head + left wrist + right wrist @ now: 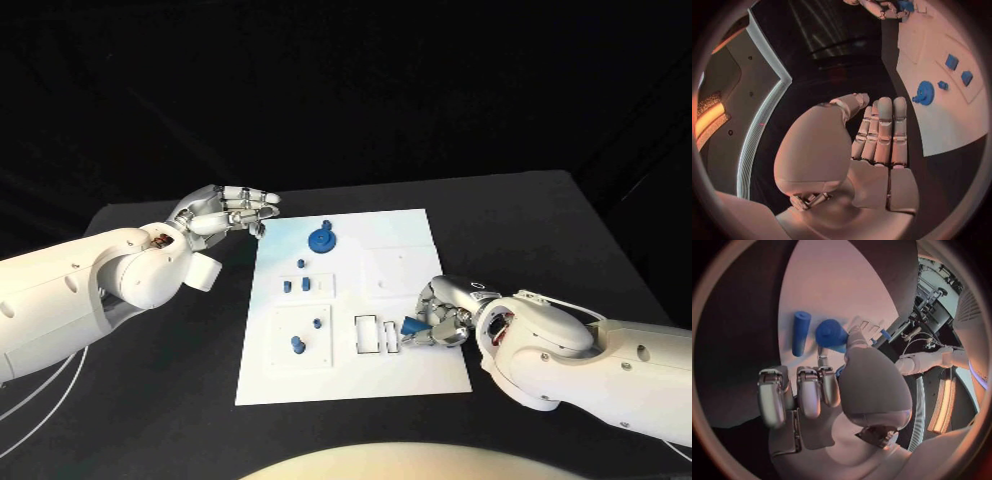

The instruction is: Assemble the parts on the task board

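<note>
The white task board point(378, 225) lies in the middle of the black table. On it are a blue gear point(323, 238) at the far side and several small blue parts point(297, 284) down its left half. My right hand point(444, 312) hovers over the board's right side and pinches a blue part point(413, 328) next to two black-outlined slots point(368, 334). In the right wrist view this part point(831, 335) sits at the fingertips, with a blue cylinder point(801, 332) lying on the board beside it. My left hand point(231, 208) hovers off the board's far left corner, fingers straight and holding nothing.
The left wrist view shows the gear point(925, 92) and two blue blocks point(952, 61) on the board beyond my flat left hand point(879, 135). Bare black table point(173, 360) surrounds the board, and its far edge runs behind it.
</note>
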`<action>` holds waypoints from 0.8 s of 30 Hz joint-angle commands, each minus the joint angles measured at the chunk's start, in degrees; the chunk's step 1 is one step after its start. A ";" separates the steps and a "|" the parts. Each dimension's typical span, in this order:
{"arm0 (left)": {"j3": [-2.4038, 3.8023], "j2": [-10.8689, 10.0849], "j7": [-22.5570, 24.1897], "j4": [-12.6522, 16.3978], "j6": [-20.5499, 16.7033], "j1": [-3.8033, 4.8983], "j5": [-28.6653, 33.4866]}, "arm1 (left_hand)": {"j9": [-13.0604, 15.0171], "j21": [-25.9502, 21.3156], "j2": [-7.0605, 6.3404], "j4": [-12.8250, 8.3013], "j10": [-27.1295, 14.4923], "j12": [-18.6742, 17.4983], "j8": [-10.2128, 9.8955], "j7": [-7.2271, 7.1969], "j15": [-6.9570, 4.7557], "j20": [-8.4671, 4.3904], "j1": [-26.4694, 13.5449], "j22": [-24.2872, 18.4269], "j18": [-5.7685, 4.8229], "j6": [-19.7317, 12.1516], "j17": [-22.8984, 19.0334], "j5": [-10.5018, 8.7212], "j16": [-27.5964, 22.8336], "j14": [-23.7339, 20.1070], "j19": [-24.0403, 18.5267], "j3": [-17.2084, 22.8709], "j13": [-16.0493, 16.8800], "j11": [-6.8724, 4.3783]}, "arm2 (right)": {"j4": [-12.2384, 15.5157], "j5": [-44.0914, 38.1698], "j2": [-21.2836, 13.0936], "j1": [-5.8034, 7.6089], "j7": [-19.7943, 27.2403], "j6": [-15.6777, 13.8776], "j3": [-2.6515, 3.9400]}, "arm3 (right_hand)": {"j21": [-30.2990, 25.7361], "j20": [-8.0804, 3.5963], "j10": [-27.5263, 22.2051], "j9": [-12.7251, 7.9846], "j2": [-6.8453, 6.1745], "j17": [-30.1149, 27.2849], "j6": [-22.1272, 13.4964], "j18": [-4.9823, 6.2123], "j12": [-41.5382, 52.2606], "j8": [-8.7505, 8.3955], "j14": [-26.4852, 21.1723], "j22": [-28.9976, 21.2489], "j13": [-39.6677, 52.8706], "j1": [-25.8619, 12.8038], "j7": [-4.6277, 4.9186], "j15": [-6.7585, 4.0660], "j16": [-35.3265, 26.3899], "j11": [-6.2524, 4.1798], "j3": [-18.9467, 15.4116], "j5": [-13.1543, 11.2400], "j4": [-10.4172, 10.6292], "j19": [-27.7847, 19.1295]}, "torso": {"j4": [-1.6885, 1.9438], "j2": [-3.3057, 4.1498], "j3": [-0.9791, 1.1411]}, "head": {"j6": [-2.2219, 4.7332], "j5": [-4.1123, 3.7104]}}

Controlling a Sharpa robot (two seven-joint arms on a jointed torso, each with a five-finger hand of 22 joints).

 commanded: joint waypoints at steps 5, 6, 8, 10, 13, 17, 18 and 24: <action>0.01 -0.01 -0.52 0.09 1.76 0.01 -0.02 | -0.05 0.00 0.10 -0.30 -0.31 0.14 -0.07 -0.01 0.04 0.12 -0.34 -0.04 0.87 -0.16 -0.08 0.31 -0.39 0.26 -0.40 0.07 -0.08 -0.07 | 0.83 3.38 -0.59 -0.56 -1.06 -1.69 -0.62 | 0.24 -0.75 3.62 -16.81 3.28 14.92 1.27 -0.38 -0.67 0.63 6.03 15.05 11.52 6.34 -1.31 -0.90 0.46 -1.11 5.43 0.08 -0.13 5.89 | 0.05 -0.02 -0.05 | 0.16 0.25; 0.01 -0.02 -0.56 0.07 1.77 0.01 -0.02 | -0.05 0.00 0.10 -0.30 -0.31 0.14 -0.07 -0.01 0.04 0.12 -0.34 -0.04 0.87 -0.16 -0.08 0.31 -0.39 0.26 -0.40 0.07 -0.08 -0.07 | 1.11 4.28 -0.70 -0.31 -0.77 -2.19 -0.59 | 0.24 -0.77 3.56 -16.82 3.33 14.98 1.32 -0.38 -0.79 0.64 6.05 15.05 11.43 6.31 -1.33 -0.93 0.48 -1.13 5.57 0.08 -0.08 5.89 | 0.05 -0.02 -0.05 | 0.16 0.25; 0.01 -0.03 -0.62 0.04 1.79 0.01 -0.02 | -0.05 0.00 0.10 -0.30 -0.31 0.14 -0.07 -0.01 0.04 0.12 -0.34 -0.04 0.87 -0.16 -0.08 0.31 -0.39 0.26 -0.40 0.07 -0.08 -0.07 | 1.57 5.91 -0.81 0.25 -0.25 -2.92 -0.55 | 0.24 -0.83 3.50 -16.86 3.59 15.08 1.48 -0.38 -0.96 0.68 6.07 15.05 11.31 5.86 -1.38 -0.99 0.52 -1.19 5.98 0.05 0.14 5.89 | 0.02 -0.02 -0.07 | 0.24 0.32; 0.01 -0.01 -0.67 -0.02 1.82 0.01 -0.02 | -0.05 0.00 0.10 -0.30 -0.31 0.14 -0.07 -0.01 0.04 0.12 -0.34 -0.04 0.87 -0.16 -0.08 0.31 -0.39 0.26 -0.40 0.07 -0.08 -0.07 | 2.17 8.10 -0.84 1.11 0.39 -3.66 -0.51 | 0.24 -0.92 3.57 -16.85 3.61 15.08 1.85 -0.38 -0.94 0.87 6.07 15.05 11.37 4.92 -1.47 -1.05 0.52 -1.31 6.33 0.01 0.21 5.89 | -0.03 -0.02 -0.09 | 0.34 0.35; 0.00 0.06 -0.73 -0.08 1.88 0.01 -0.02 | -0.06 -0.01 0.14 -0.34 -0.35 0.14 -0.07 0.01 0.04 0.12 -0.32 -0.04 0.87 -0.17 -0.10 0.32 -0.41 0.24 -0.39 0.10 -0.10 -0.05 | 3.08 10.86 -0.68 2.32 1.35 -4.27 -0.48 | 0.24 -1.01 3.65 -16.85 4.01 15.08 2.13 -0.38 -0.91 1.08 6.07 15.05 11.46 3.05 -1.61 -1.16 0.52 -1.38 6.84 0.00 0.27 5.89 | -0.02 -0.01 -0.13 | 0.37 0.41; 0.00 0.18 -0.79 -0.09 1.98 0.01 -0.03 | -0.06 -0.01 0.14 -0.34 -0.35 0.14 -0.07 0.01 0.04 0.12 -0.32 -0.04 0.87 -0.17 -0.10 0.32 -0.41 0.24 -0.39 0.10 -0.10 -0.05 | 3.91 13.71 -0.05 3.21 2.20 -4.47 -0.46 | 0.24 -1.09 3.71 -16.81 4.40 15.08 2.33 -0.38 -0.95 1.37 6.07 15.05 11.52 0.19 -1.67 -1.22 0.52 -1.45 7.38 -0.02 0.30 5.89 | 0.03 0.01 -0.12 | 0.44 0.51; 0.00 0.19 -0.80 -0.09 2.00 0.02 -0.03 | -0.06 -0.01 0.14 -0.34 -0.35 0.14 -0.07 0.01 0.04 0.12 -0.32 -0.04 0.87 -0.17 -0.10 0.32 -0.41 0.24 -0.39 0.10 -0.10 -0.05 | 3.96 14.10 0.08 3.28 2.30 -4.38 -0.46 | 0.24 -1.09 3.73 -16.79 4.51 15.08 2.39 -0.38 -0.97 1.46 6.07 15.05 11.53 -0.61 -1.70 -1.23 0.52 -1.46 7.50 -0.01 0.30 5.89 | 0.05 0.02 -0.12 | 0.45 0.51; -0.01 0.28 -0.85 -0.08 2.07 0.02 -0.03 | -0.06 -0.01 0.14 -0.34 -0.35 0.14 -0.07 0.01 0.04 0.12 -0.32 -0.04 0.87 -0.17 -0.10 0.32 -0.41 0.24 -0.39 0.10 -0.10 -0.05 | 3.17 16.64 2.39 3.34 2.67 -2.17 -0.50 | 0.24 -1.12 3.75 -16.67 4.90 15.08 2.65 -0.38 -1.17 2.00 6.07 15.05 11.52 -5.31 -1.74 -1.25 0.52 -1.49 8.05 -0.04 0.34 5.89 | 0.03 0.03 -0.08 | 0.27 0.81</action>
